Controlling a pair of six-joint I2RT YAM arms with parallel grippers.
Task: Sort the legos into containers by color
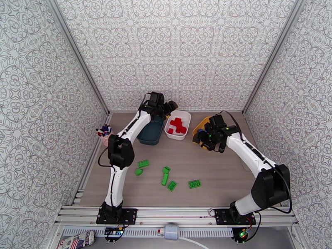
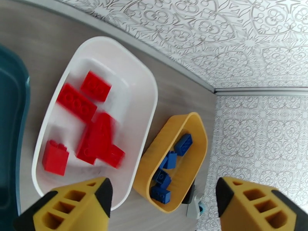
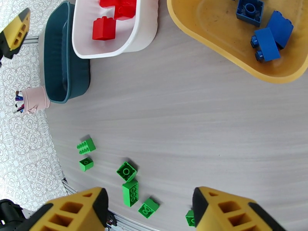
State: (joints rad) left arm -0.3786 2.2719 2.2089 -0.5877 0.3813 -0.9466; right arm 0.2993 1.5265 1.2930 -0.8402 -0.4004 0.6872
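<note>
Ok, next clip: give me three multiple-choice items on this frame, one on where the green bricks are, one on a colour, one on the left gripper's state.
1. The green legos lie: A) all inside a tray; B) loose on the table; C) stacked in one tower.
2. The bricks in the yellow tray are: A) red; B) green; C) blue.
3. The left gripper is: A) open and empty; B) shut on a red brick; C) shut on a green brick.
Answers: 1 B, six lie scattered on the bare tabletop; 2 C, the wrist views show blue legos in it; 3 A, its fingers stand wide apart with nothing between them.
</note>
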